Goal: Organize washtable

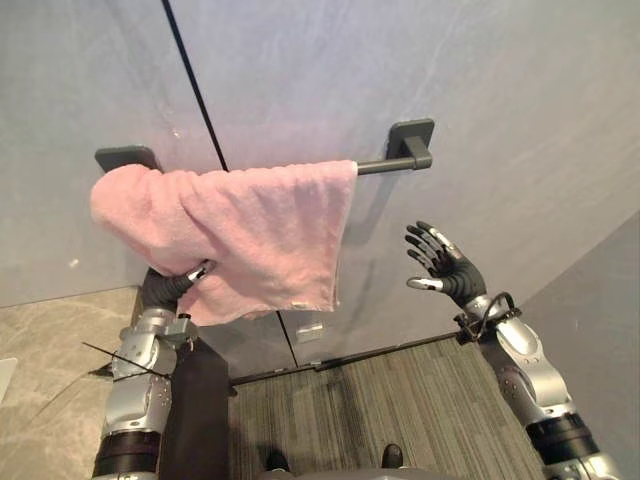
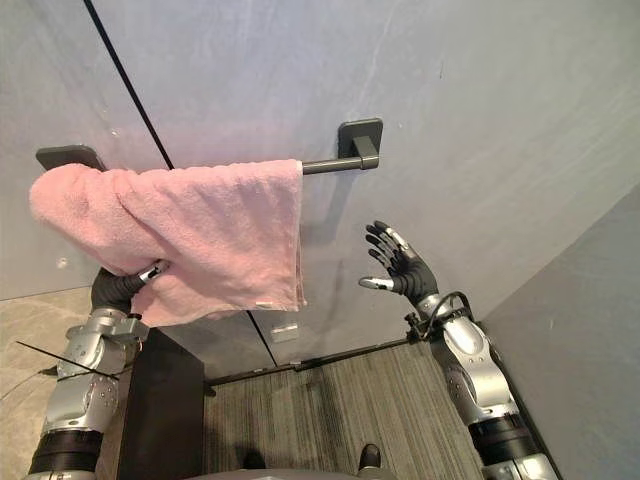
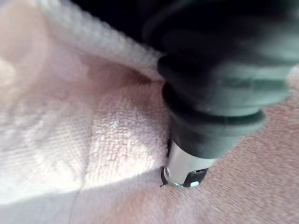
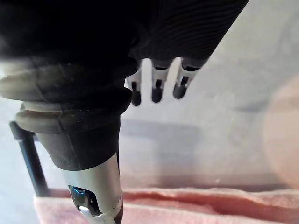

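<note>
A pink towel (image 1: pixel 250 225) hangs over a dark bar (image 1: pixel 385 165) on the grey wall, bunched thick at its left end and flat at its right. My left hand (image 1: pixel 165 288) is raised beneath the bunched part, pressed into the cloth; in the left wrist view the towel (image 3: pixel 70 140) wraps around the hand (image 3: pixel 219 93). My right hand (image 1: pixel 450 270) is held up open to the right of the towel, below the bare end of the bar, touching nothing. In the right wrist view the towel's top edge (image 4: pixel 210 205) lies past that hand (image 4: pixel 70 116).
The bar ends in dark wall brackets (image 1: pixel 412 140) (image 1: pixel 125 157). A dark cabinet (image 1: pixel 200 410) stands below my left arm, beside a pale stone counter (image 1: pixel 50 350). Striped flooring (image 1: pixel 400 410) lies below, and a small plate (image 1: pixel 309 331) sits low on the wall.
</note>
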Robot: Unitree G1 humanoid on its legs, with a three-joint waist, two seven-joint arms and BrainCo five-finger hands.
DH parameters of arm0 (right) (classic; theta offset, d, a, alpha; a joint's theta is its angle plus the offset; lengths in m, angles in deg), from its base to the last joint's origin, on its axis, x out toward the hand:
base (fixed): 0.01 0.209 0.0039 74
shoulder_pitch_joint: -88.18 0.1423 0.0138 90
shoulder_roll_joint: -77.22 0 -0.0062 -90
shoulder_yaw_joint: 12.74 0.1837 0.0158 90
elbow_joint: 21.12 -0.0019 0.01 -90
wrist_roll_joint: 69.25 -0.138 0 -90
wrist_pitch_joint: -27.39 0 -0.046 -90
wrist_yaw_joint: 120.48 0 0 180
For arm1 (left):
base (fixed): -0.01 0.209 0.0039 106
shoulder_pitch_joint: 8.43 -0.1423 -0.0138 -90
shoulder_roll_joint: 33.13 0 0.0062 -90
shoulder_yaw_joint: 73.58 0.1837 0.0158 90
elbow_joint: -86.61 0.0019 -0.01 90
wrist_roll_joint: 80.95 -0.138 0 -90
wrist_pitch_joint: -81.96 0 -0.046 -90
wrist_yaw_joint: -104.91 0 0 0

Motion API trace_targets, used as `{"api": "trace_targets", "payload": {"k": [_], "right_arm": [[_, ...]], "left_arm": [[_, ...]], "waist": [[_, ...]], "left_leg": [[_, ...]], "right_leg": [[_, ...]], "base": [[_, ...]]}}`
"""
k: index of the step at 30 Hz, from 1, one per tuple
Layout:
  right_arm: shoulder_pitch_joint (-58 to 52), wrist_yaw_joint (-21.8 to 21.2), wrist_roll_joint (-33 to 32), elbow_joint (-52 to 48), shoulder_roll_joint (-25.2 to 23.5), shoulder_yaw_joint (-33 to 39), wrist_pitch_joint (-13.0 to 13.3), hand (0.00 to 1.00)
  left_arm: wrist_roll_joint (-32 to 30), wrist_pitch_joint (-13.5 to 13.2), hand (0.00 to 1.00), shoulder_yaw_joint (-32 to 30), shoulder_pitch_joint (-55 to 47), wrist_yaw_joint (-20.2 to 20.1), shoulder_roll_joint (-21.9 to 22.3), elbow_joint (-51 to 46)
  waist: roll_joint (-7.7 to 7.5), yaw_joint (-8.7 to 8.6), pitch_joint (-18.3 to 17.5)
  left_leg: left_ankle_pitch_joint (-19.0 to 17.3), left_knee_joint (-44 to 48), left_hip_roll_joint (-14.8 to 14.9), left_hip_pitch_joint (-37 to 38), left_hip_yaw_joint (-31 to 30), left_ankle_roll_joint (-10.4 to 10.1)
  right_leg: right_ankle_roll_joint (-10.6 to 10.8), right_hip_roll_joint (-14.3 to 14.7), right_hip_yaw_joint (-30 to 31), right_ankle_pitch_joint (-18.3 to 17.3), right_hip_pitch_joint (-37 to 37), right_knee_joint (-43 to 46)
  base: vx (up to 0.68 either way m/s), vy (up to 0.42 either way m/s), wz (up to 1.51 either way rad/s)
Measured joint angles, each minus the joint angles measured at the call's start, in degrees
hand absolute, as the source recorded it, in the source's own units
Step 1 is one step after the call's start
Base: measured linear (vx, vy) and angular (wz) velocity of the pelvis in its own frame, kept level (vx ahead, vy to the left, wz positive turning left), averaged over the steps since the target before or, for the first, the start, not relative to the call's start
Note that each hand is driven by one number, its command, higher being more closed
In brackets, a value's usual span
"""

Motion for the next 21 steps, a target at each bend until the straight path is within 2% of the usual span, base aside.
{"api": "trace_targets", "payload": {"k": [4,8,14,16,21], "right_arm": [[5.9,0.1,-0.9,0.1,0.7,-6.6,-1.1,0.0],[15.1,0.6,-0.9,3.3,0.0,-13.1,-1.7,0.0],[26.6,4.5,-0.8,13.9,-7.4,-15.6,-2.0,0.0],[28.2,6.2,-0.9,15.9,-9.0,-16.1,-2.1,0.0],[32.4,7.9,-1.2,18.4,-12.2,-19.2,-2.3,0.0]], "left_arm": [[0.6,-0.3,1.0,2.3,1.2,0.0,-1.7,0.4],[1.1,-0.1,1.0,6.4,4.4,-0.1,-1.8,2.1],[2.3,0.0,1.0,9.1,4.6,0.0,-1.8,2.5],[2.4,0.0,1.0,10.0,5.5,0.0,-1.8,3.3],[3.4,0.2,1.0,11.1,7.2,0.1,-1.7,4.4]], "waist": [[-0.13,0.29,-0.8],[-0.35,1.37,-1.2],[-0.41,2.19,-1.2],[-0.41,2.97,-1.2],[-0.4,2.99,-1.2]], "left_leg": [[0.3,0.0,0.0,-1.0,-0.5,0.1],[0.9,0.0,0.1,-1.4,-1.2,0.1],[1.7,0.0,0.5,-1.9,-1.6,0.3],[1.8,0.0,0.9,-1.9,-1.6,0.1],[2.5,0.0,1.6,-2.7,-2.1,-0.5]], "right_leg": [[-0.2,0.0,-0.3,0.1,-0.7,0.0],[-0.5,0.1,-0.7,0.5,-0.8,-0.1],[-0.9,0.5,-0.9,1.7,-0.8,-0.9],[-1.1,0.8,-0.9,1.9,-0.8,-0.9],[-1.7,1.2,-1.4,2.7,-0.9,-2.1]], "base": [[0.0,-0.01,0.04],[-0.02,-0.013,0.06],[-0.06,-0.014,0.01],[-0.06,-0.021,0.0],[-0.03,-0.013,0.02]]}}
